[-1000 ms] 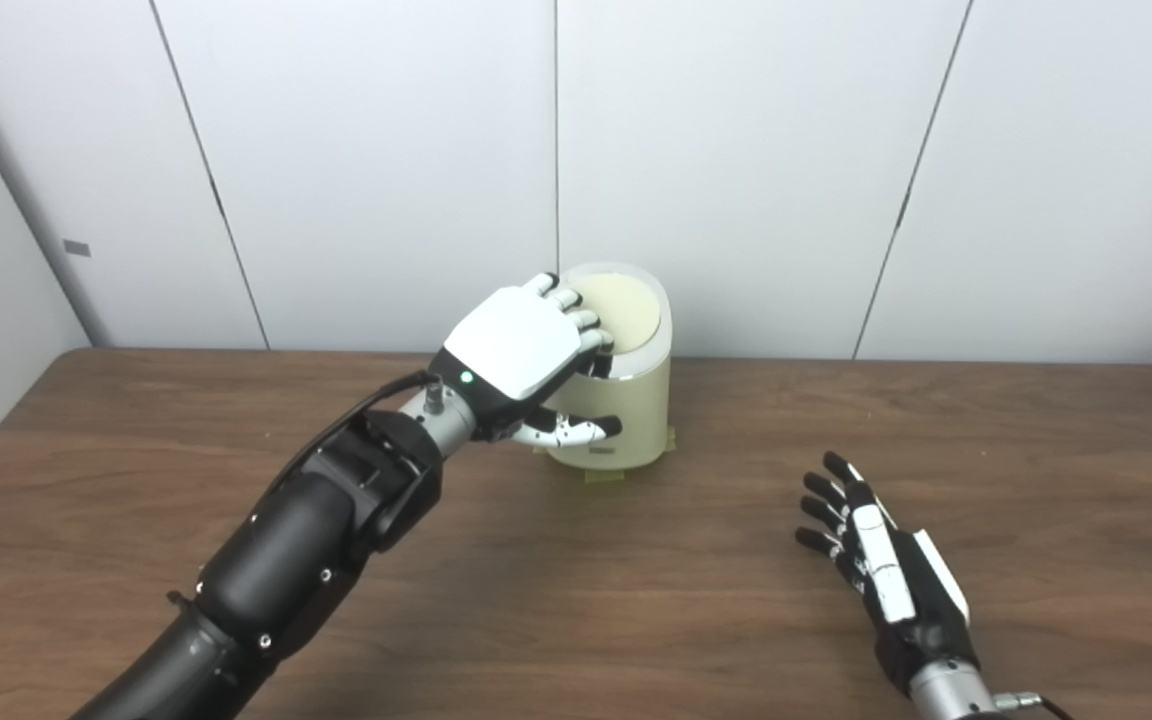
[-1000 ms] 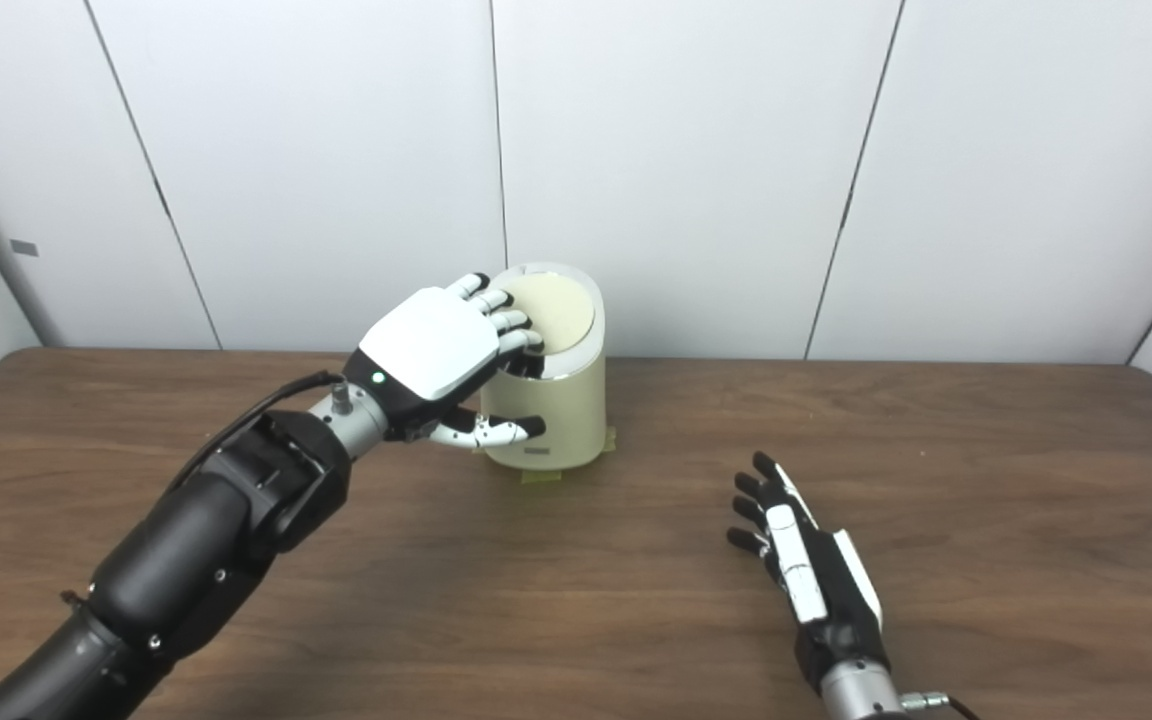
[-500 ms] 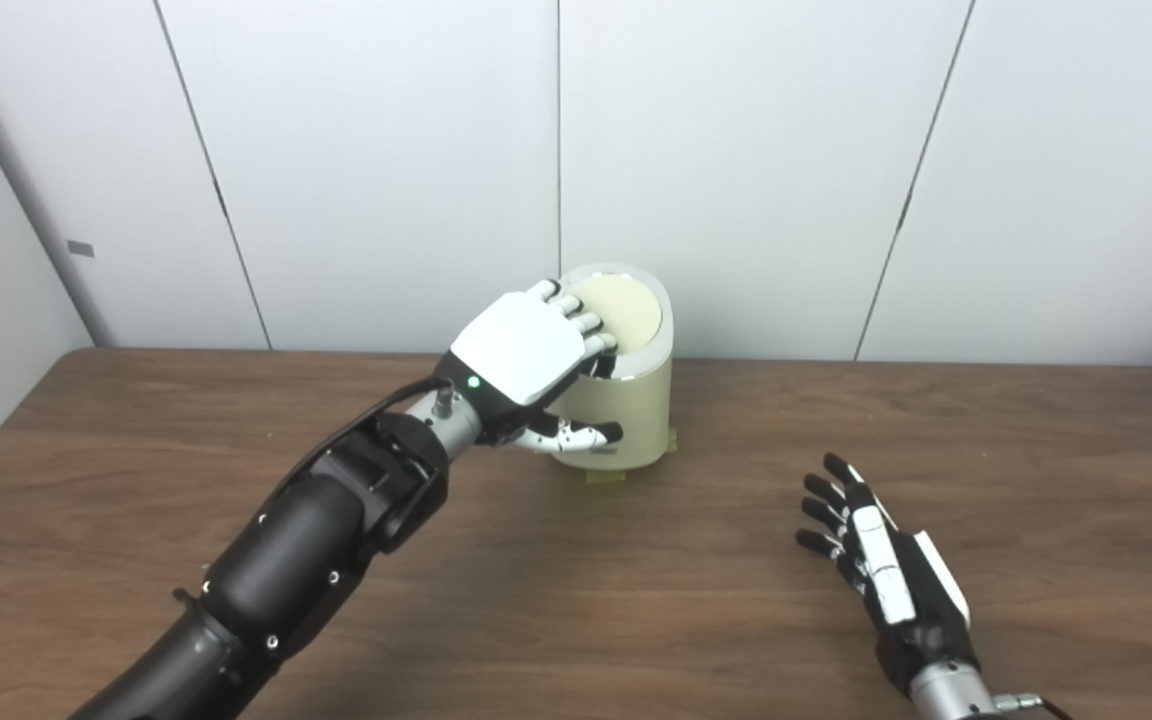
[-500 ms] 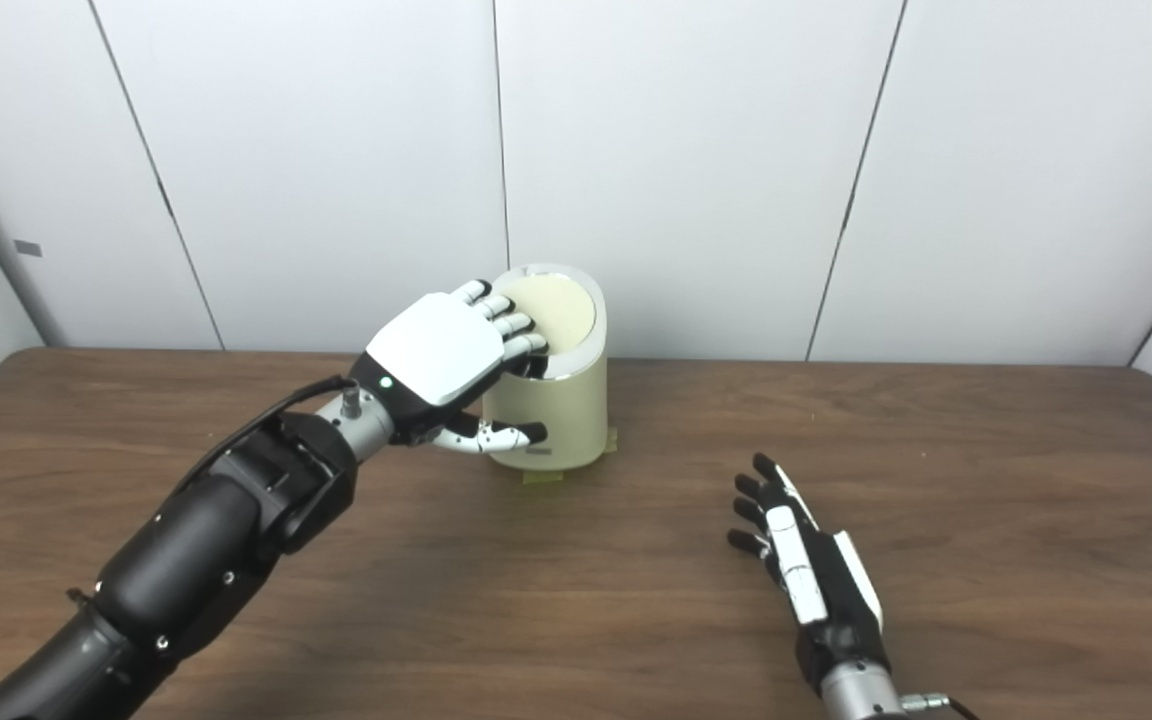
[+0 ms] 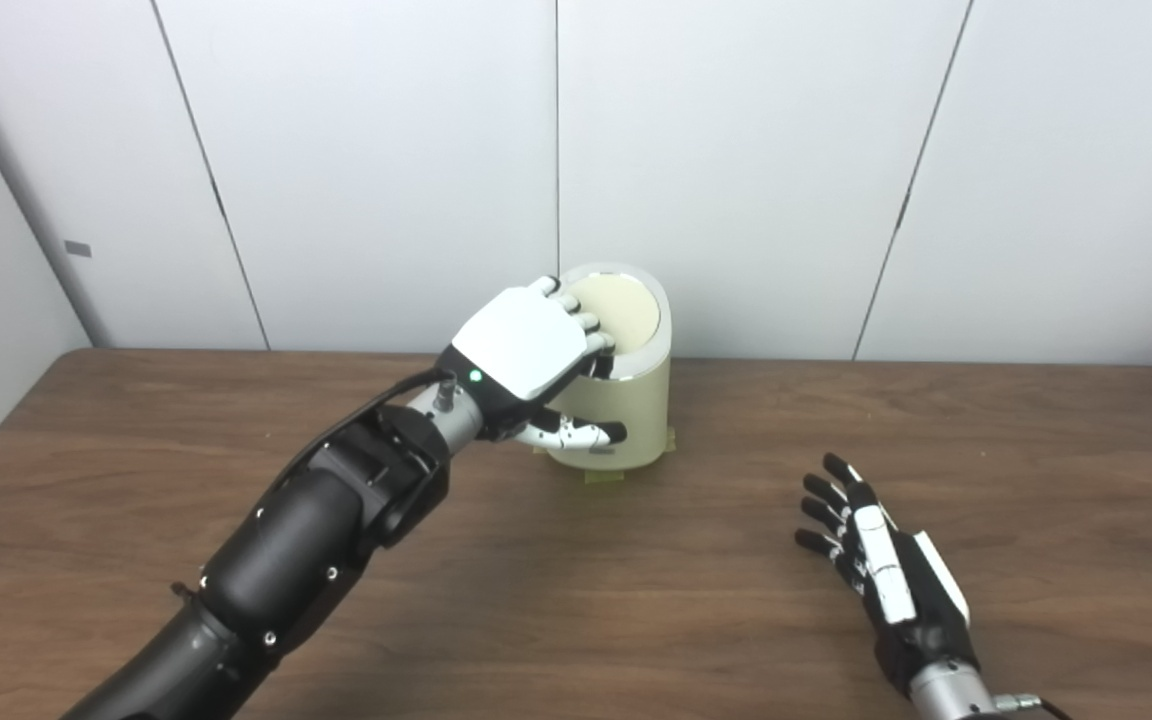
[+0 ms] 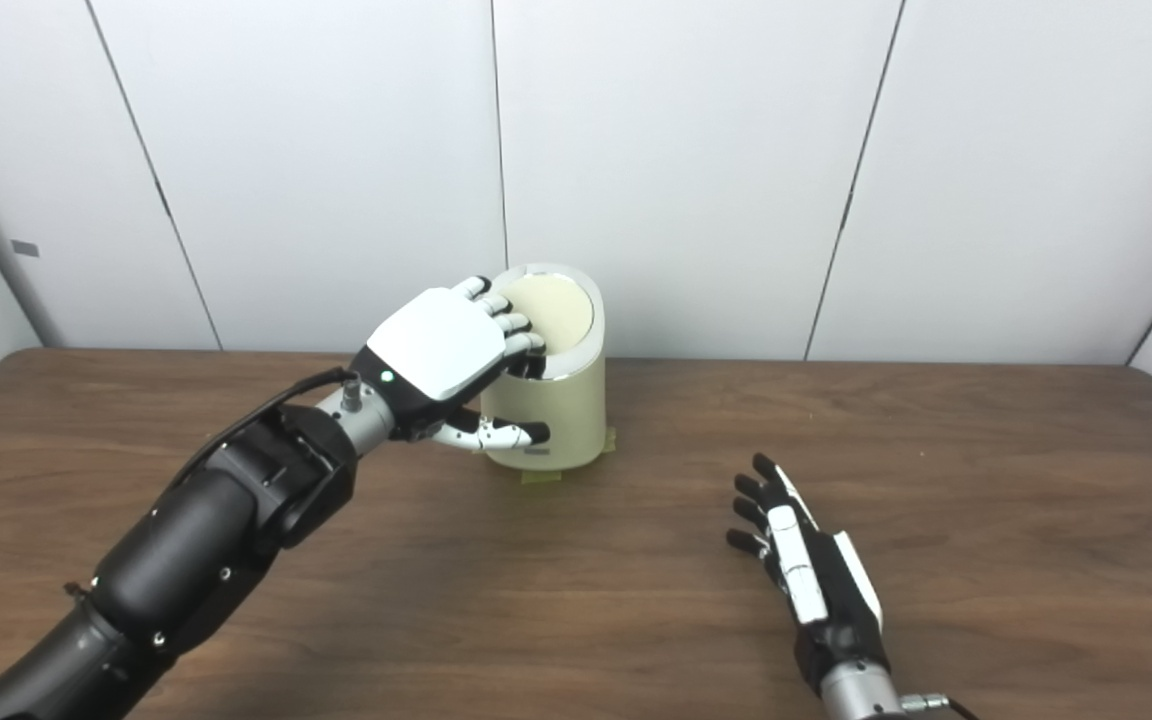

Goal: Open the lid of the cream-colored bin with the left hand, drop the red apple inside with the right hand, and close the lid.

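Observation:
The cream-colored bin (image 5: 638, 410) stands at the back middle of the table, close to the wall. Its round lid (image 5: 628, 310) lies flat and closed inside a silvery rim. My left hand (image 5: 524, 348) rests on the lid's near left edge. Its fingers are bent over the rim and its thumb sticks out in front of the bin's wall, gripping nothing. My right hand (image 5: 878, 562) lies low over the table at the front right, fingers spread and empty. No red apple shows in either view.
Small pieces of yellowish tape (image 5: 604, 477) mark the bin's base. The brown wooden table (image 5: 576, 610) runs back to a white panelled wall (image 5: 736, 150) just behind the bin. My left forearm (image 5: 306, 540) crosses the table's left half.
My left wrist and forearm have barely moved, with the fingers staying on the lid. The right hand has not moved.

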